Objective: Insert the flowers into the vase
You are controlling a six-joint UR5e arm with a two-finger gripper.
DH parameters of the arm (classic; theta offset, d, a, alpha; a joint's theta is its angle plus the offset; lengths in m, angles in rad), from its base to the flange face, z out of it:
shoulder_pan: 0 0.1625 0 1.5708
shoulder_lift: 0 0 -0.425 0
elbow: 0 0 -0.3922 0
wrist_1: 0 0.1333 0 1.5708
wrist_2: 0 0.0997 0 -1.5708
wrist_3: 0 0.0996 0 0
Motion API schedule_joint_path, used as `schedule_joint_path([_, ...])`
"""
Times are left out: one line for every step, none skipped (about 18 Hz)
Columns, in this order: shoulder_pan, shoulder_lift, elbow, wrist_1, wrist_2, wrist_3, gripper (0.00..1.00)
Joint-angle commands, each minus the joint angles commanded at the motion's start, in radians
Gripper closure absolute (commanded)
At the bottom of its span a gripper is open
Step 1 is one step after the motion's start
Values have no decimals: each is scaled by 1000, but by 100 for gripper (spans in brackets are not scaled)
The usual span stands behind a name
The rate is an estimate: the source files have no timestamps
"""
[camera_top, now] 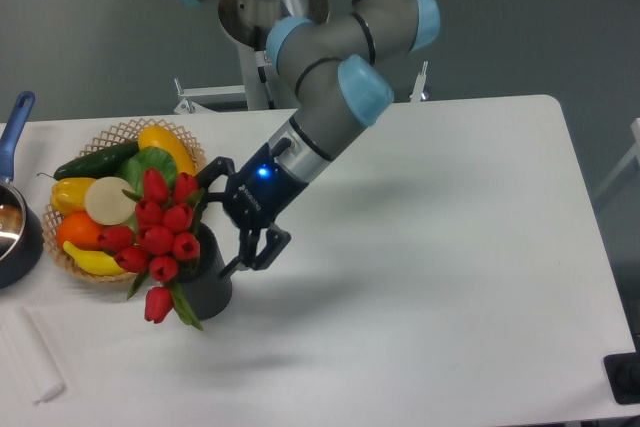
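The white tabletop (450, 277) is bare across its right half, out to the right edge. The wicker basket (120, 137) of fruit and vegetables is set at the left edge, with a dark pan (15, 232) beside it. The flowers (160, 242) are seated in the vase (208, 282), near the left front, leaning toward the basket. The gripper (232, 215) is seen released, 2 fingers spread just beside the vase mouth.

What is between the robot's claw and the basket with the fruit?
The flowers in the dark vase sit between the gripper and the wicker basket, as the fixed camera shows.
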State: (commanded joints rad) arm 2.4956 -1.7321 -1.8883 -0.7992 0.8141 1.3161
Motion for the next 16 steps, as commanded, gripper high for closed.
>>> schedule_joint_path([12,18,-2,-2,35,0,0])
schedule_joint_path([23,41,-5,-2,68,0,0])
schedule_joint_path([35,64,-5,-2,110,-2,0])
schedule_joint_path([43,92,0,-2,158,-8,0])
schedule_joint_path([48,120,3,-3,216,-8,0])
schedule_joint_path([51,141,6,-3,288,-6,0])
schedule_joint_path([54,155,21,-6,362,-5,0])
schedule_joint_path([55,158,43,-14,420,-2,0])
schedule_joint_path([55,160,64,-20,460,0,0])
schedule_joint_path([55,158,81,-35,486,0,0])
schedule_joint_path([57,157,104,-58,497,0,0])
schedule_joint_path([58,157,127,-93,499,0,0])
schedule_joint_path([60,157,153,-138,501,0,0])
schedule_joint_path([69,157,178,-187,507,2,0])
schedule_joint_path([81,157,205,-237,516,17,0])
schedule_joint_path([95,157,234,-285,525,49,0])
